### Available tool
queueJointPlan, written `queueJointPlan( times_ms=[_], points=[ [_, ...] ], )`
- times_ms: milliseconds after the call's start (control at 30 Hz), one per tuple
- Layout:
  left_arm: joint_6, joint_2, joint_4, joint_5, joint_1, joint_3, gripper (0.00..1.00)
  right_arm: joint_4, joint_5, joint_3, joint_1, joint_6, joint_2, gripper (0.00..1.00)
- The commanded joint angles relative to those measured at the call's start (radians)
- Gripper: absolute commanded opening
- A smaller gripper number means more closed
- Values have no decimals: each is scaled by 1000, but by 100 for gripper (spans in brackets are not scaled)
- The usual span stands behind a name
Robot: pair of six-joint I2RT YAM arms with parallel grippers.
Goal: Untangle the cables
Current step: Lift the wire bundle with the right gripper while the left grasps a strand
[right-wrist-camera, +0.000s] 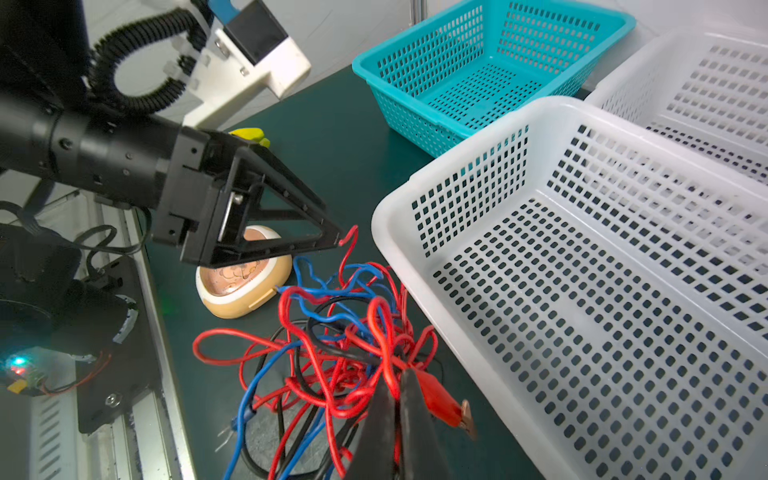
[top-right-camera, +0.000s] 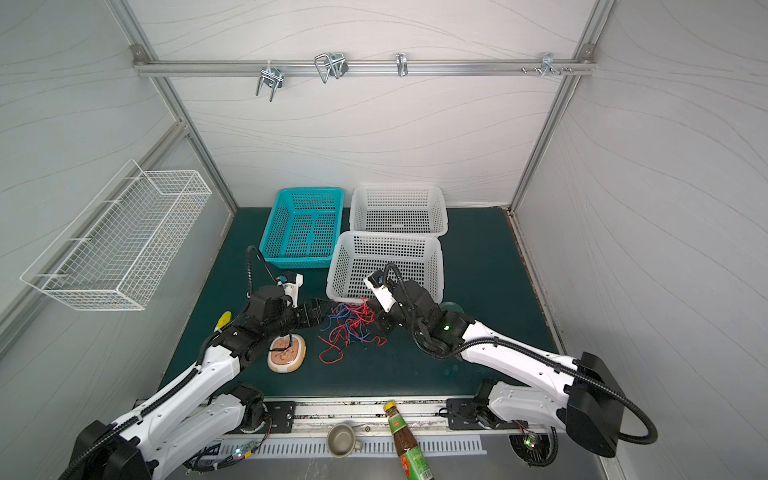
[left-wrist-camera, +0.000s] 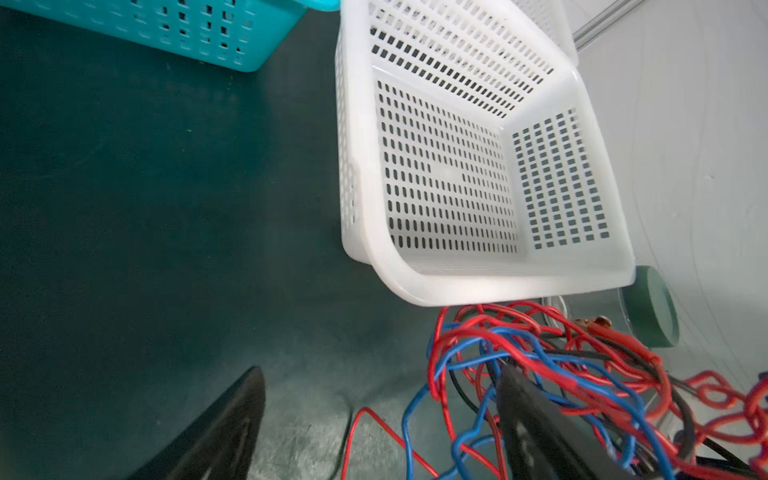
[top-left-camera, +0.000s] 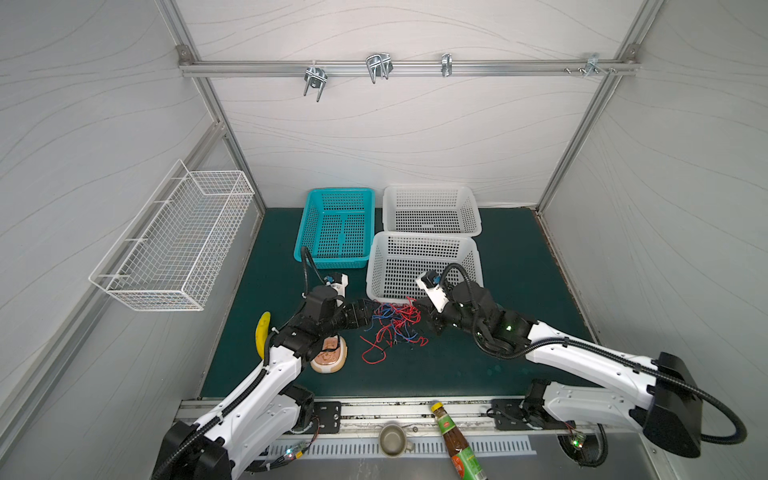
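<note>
**Cables** (top-left-camera: 392, 328): one tangle of red, blue and black strands, lying on the mat between the two grippers. The strand count was not legible, perhaps half a dozen.

**Right gripper** (right-wrist-camera: 397, 376): jaws pressed together on a red strand at the knot's edge, likely as an anchor. One red clip (right-wrist-camera: 444, 405) lay just beside its tips.

**Left gripper** (left-wrist-camera: 378, 374): jaws apart, one finger thrust into the tangle, apparently to take a strand to pull against the anchor.

**Beyond both grippers:** two white baskets (top-left-camera: 424, 239), one teal basket (top-left-camera: 338, 190).
</note>
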Motion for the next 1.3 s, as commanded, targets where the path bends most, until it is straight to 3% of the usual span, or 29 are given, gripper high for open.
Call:
queueJointPlan(
  times_ms=[0, 433, 667, 900, 1267],
  points=[
    [5, -42, 85, 38, -2, -9, 88, 24, 32, -4, 5, 17, -73, 0],
    [-16, -172, 153, 62, -4, -60, 86, -24, 117, -6, 4, 12, -184, 0],
    [-16, -168, 167, 111, -4, -73, 84, -22, 172, 27, 4, 41, -170, 0],
    [-41, -160, 272, 272, -9, -97, 78, -32, 192, 60, 4, 56, -148, 0],
    [-49, -160, 286, 274, -60, -69, 70, -35, 161, 85, 4, 67, -114, 0]
  ],
)
